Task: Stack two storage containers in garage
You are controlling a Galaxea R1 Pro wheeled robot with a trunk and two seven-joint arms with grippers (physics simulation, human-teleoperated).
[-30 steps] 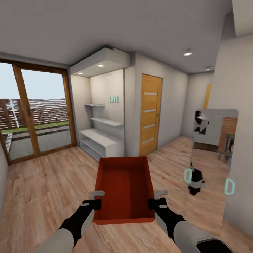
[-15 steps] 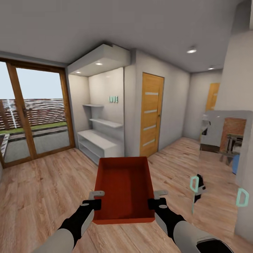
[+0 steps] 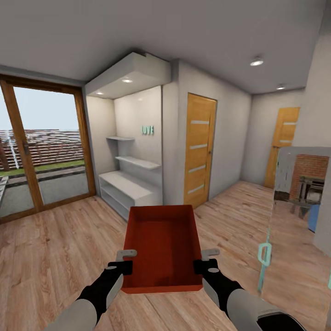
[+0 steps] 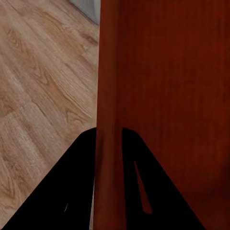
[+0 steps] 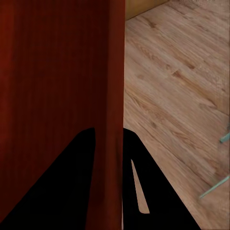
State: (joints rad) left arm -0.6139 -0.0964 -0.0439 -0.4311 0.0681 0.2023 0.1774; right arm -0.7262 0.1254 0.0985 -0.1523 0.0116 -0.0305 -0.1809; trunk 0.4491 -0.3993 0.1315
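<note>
The red-orange storage container [image 3: 162,248] hung level over the living room's wood-plank flooring [image 3: 55,248], each long wall pinched by an end effector, left [image 3: 125,260] and right [image 3: 205,259], likely to keep it level for carrying. Teal "LOVE" lettering [image 3: 147,130] marked the alcove above white shelves [image 3: 133,161].

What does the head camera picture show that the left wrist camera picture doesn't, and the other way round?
The head view alone takes in the room: glass doors, white shelves, a wooden door, and both hands, left hand and right hand, on the storage container. The left wrist view alone gives a close look at the left hand's fingers either side of the container's thin wall. Both show the red-orange container and the wood-plank flooring.
</note>
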